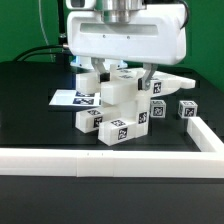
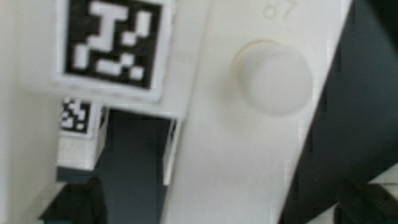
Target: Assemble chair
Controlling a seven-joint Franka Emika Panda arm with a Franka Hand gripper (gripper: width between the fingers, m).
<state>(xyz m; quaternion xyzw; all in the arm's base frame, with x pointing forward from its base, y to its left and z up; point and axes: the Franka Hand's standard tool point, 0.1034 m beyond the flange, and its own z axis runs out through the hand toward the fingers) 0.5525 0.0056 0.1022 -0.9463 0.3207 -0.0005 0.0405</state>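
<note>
Nearest in the exterior view, the rail point(image 1: 110, 160) is seen lying across the front of the desk point(image 1: 30, 115), turning a corner on the exterior view's right. Just behind it the chair point(image 1: 118, 108) is found as a cluster of white tagged parts at mid-desk. Its topmost part lies with the long axis horizontal, and the tagged faces are turned toward the exterior camera. Two loose blocks are noted apart from the cluster, on the exterior view's right. The pincer point(image 1: 121, 78) is held directly above the cluster. The jaws are spread wide to either side of the topmost part, and nothing appears clamped. Whether either pad touches the part cannot be told. In the wrist view the frame is filled by that part at very close range. A tag point(image 2: 116, 40) and a round boss point(image 2: 276, 75) are shown on it, and its length runs across the line of sight. The relation for the coming move is judged to be this: the chair lies straight below the pincer, axis across the approach, so a vertical move is called for. Farthest back, the marker board point(image 1: 66, 97) lies flat on the exterior view's left.
</note>
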